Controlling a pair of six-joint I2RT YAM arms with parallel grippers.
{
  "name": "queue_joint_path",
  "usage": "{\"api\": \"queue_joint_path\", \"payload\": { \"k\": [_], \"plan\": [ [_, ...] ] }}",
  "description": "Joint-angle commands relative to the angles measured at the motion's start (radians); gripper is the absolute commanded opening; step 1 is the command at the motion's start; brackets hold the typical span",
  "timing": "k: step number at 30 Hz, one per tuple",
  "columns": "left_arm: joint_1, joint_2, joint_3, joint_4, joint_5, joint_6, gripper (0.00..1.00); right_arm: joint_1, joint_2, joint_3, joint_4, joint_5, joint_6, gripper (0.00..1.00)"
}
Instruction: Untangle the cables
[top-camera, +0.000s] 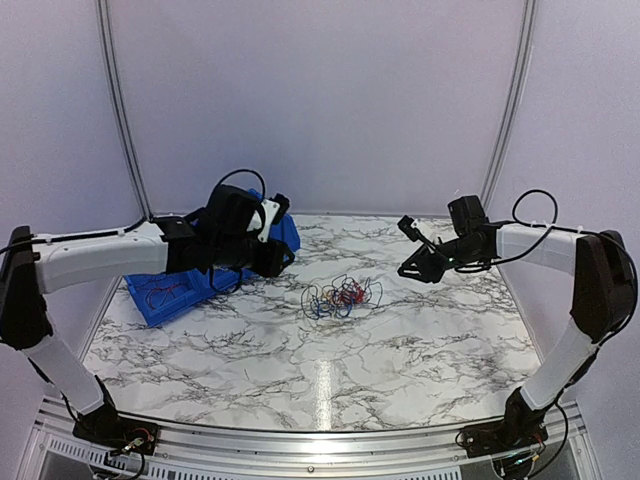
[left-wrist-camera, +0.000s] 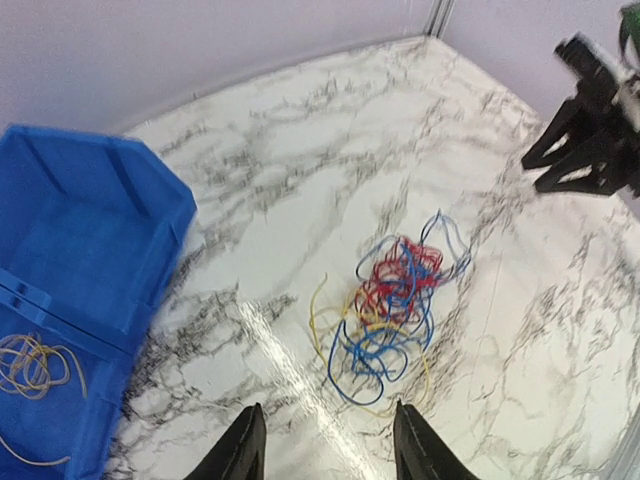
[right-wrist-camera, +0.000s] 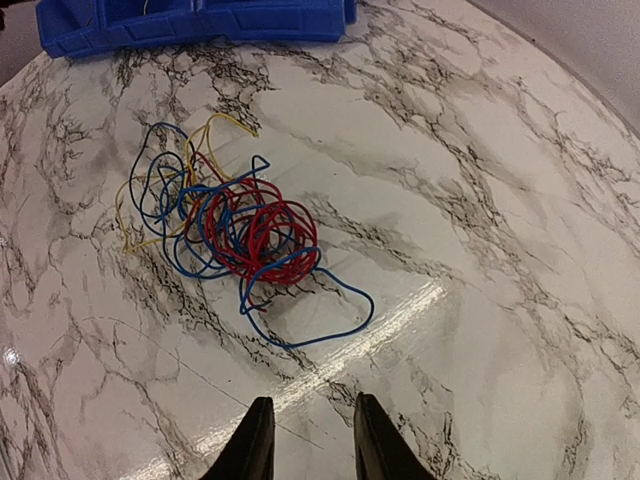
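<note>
Looking at the top view: the cable bundle (top-camera: 342, 297) (red, blue and yellow wires tangled together) lies on the marble table (top-camera: 420, 350), roughly mid-table, between the 2 arms. The left gripper (top-camera: 278, 256) is over the right end of the blue bin (top-camera: 150, 300), left of the bundle and not touching it; its finger gap can't be read from here. The right gripper (top-camera: 408, 247) is raised to the right of the bundle, with both fingers partly open and nothing in them.

Left wrist: the left gripper (left-wrist-camera: 325, 450) has its 2 fingers (left-wrist-camera: 243, 448) spread and nothing between them. The bundle (left-wrist-camera: 395, 300) is on the table just ahead, with red on top and blue and yellow loops around it. The bin (left-wrist-camera: 90, 230) is on the left, with a few loose yellowish wires (left-wrist-camera: 30, 365) in it. The right gripper (left-wrist-camera: 585, 140) shows at the upper right, clear of the bundle.

Right wrist: the right gripper (right-wrist-camera: 310, 445) has its fingers (right-wrist-camera: 255, 440) apart, empty, above bare table. The bundle (right-wrist-camera: 240, 225) is ahead of it, untouched, with 1 blue loop trailing toward the camera. The bin (right-wrist-camera: 200, 20) runs along the top edge.
</note>
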Motion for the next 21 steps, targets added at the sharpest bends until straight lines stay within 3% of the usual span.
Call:
{"api": "queue_joint_path", "payload": {
  "k": [1, 14, 17, 21],
  "plan": [
    [-0.052, 0.123, -0.044, 0.061, -0.066, -0.075, 0.45, 0.029, 0.011, 0.013, -0.011, 0.003, -0.023, 0.29],
    [-0.069, 0.386, -0.018, 0.248, -0.036, -0.176, 0.42, 0.067, 0.031, 0.016, -0.025, 0.007, -0.046, 0.3],
    [-0.068, 0.423, 0.006, 0.248, -0.053, -0.181, 0.34, 0.069, 0.033, 0.016, -0.026, 0.007, -0.047, 0.31],
    [-0.068, 0.443, 0.015, 0.272, -0.076, -0.188, 0.13, 0.072, 0.034, 0.016, -0.026, 0.007, -0.048, 0.31]
  ]
}}
